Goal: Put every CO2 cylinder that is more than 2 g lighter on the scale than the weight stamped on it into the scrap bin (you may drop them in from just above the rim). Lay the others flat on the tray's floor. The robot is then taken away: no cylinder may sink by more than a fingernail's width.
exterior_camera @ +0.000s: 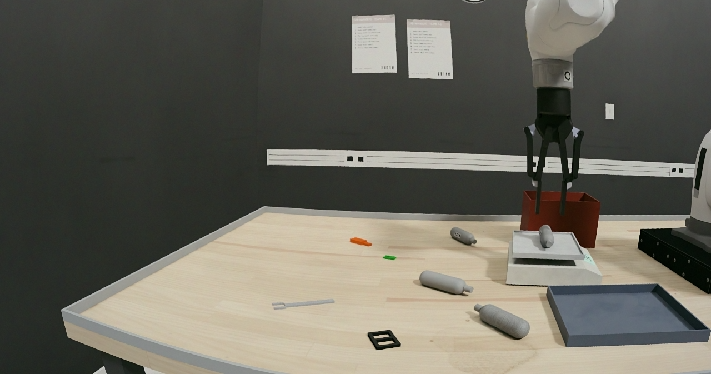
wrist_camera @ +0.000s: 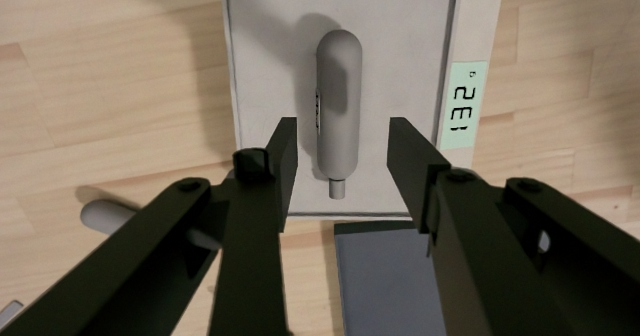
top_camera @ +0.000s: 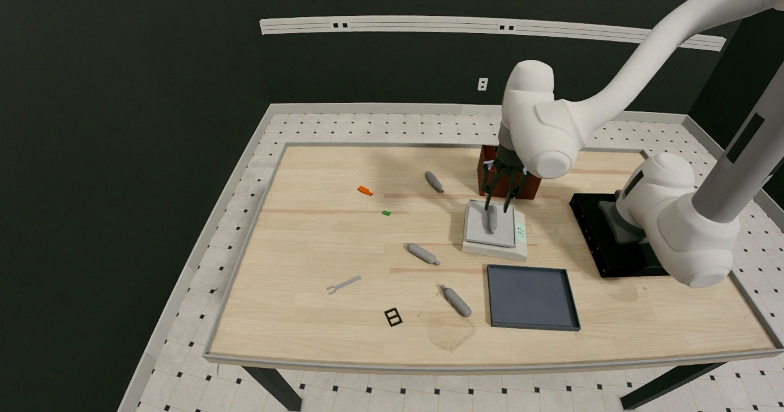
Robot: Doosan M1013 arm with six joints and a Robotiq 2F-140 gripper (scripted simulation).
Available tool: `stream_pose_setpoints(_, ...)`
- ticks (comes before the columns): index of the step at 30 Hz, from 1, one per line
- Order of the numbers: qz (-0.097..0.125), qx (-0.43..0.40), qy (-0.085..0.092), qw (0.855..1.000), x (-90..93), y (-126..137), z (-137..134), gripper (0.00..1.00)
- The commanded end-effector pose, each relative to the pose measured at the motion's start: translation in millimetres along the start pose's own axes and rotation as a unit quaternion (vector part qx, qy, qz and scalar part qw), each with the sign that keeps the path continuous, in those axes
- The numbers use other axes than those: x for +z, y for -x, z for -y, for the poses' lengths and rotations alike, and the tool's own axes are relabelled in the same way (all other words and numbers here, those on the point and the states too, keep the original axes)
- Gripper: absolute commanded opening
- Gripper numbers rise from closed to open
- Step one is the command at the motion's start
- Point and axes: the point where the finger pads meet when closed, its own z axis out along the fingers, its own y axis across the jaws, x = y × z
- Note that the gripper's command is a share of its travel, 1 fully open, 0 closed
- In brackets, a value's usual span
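A grey CO2 cylinder [top_camera: 491,218] lies flat on the white scale [top_camera: 495,230], whose display reads 132 [wrist_camera: 462,107]. In the wrist view the cylinder [wrist_camera: 338,111] has a small stamp on its side, too small to read. My gripper [exterior_camera: 549,212] hangs straight above this cylinder, open and empty, fingers either side of it but clear above it [wrist_camera: 342,148]. Three more grey cylinders lie on the table: one at the back [top_camera: 433,180], one in the middle [top_camera: 422,254], one near the tray [top_camera: 456,300]. The dark grey tray [top_camera: 531,296] is empty. The red scrap bin [exterior_camera: 559,216] stands behind the scale.
The arm's black base [top_camera: 614,237] sits right of the scale. Small clutter lies on the left half: an orange piece [top_camera: 364,191], a green piece [top_camera: 386,212], a grey wrench [top_camera: 343,284] and a black buckle [top_camera: 392,317].
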Motion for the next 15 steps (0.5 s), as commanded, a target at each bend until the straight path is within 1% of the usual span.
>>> stream_pose_setpoints(1, 0.000, 0.000, -0.001, 1.000, 17.7, 0, 1, 0.39)
stream_pose_setpoints(6, 0.000, 0.000, -0.001, 1.000, 36.8, 0, 1, 0.39)
stream_pose_setpoints(8, 0.000, 0.000, -0.001, 1.000, 36.8, 0, 1, 0.39)
stream_pose_setpoints(15, 0.000, 0.000, -0.001, 1.000, 53.0, 1, 1, 0.39)
